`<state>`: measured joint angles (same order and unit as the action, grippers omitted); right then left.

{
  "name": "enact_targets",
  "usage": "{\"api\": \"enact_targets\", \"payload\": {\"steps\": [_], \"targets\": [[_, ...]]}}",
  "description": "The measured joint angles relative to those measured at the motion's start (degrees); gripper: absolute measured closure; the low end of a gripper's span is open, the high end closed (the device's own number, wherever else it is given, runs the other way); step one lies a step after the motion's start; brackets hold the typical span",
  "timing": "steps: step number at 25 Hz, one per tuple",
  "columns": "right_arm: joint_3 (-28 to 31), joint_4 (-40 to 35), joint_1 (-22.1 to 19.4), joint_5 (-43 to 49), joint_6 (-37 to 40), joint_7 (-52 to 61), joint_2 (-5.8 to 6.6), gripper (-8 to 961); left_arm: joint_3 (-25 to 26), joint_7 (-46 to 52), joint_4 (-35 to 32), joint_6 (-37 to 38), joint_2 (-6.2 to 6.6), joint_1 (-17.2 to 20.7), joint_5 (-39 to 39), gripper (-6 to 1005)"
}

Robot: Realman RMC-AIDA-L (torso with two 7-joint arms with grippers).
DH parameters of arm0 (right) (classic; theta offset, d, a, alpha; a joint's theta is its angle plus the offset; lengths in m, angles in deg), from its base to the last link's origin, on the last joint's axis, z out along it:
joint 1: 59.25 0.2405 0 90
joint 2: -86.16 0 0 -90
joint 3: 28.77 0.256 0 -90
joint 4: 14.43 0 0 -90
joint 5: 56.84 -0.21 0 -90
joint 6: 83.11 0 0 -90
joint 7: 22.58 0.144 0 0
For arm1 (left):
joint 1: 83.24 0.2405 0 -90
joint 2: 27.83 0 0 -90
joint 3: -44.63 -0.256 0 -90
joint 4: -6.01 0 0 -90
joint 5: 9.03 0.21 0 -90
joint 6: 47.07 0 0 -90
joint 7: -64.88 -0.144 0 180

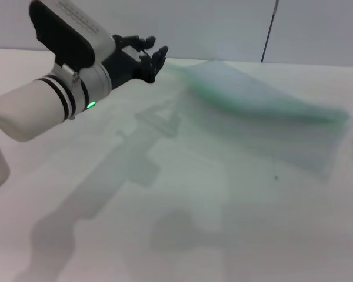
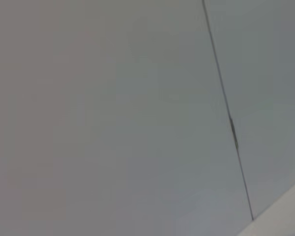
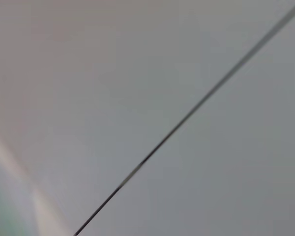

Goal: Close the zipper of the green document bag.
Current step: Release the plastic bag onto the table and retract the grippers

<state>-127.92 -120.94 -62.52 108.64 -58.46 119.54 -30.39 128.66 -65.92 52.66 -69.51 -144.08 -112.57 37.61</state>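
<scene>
In the head view my left gripper (image 1: 157,61) hangs above the far left of the table, opening beside the left end of the green document bag (image 1: 265,126). The bag is a translucent bluish-grey pouch. It stretches from near the gripper toward the right, its left part lifted off the table and blurred. The zipper (image 1: 253,104) shows as a bright green strip along the bag's near long edge. I cannot make out its slider. My right gripper is out of view. Both wrist views show the pale wall with a dark seam, and the right one also a greenish edge of the bag at its lower left.
The white table (image 1: 165,223) carries the arm's shadow in front of the bag. A grey wall (image 1: 223,23) with a thin dark vertical line (image 1: 269,32) stands behind the table.
</scene>
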Motion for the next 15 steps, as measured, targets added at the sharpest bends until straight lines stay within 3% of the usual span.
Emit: {"api": "enact_targets", "payload": {"steps": [2, 6, 10, 13, 15], "targets": [[-0.3, 0.5, -1.4, -0.1, -5.6, 2.5, -0.01, 626, 0.8, -0.2, -0.3, -1.5, 0.0, 0.0, -1.0, 795], [-3.4, 4.9, -2.9, -1.0, -17.3, 5.1, -0.09, 460, 2.1, -0.2, -1.3, -5.4, -0.2, 0.1, -3.1, 601], [-5.9, 11.6, -2.0, -5.4, -26.2, 6.4, -0.02, 440, 2.2, -0.4, -1.5, -9.7, -0.24, 1.9, -8.2, 499], [-8.4, 19.0, -0.9, -10.1, -35.7, 6.5, 0.16, 425, 3.2, -4.5, -1.2, -19.4, -0.19, 5.8, -14.3, 445], [-10.4, 26.2, 0.8, -13.9, -46.0, 6.5, 0.24, 415, 3.6, -10.6, -1.4, -26.1, -0.24, 8.4, -18.9, 410]]}}
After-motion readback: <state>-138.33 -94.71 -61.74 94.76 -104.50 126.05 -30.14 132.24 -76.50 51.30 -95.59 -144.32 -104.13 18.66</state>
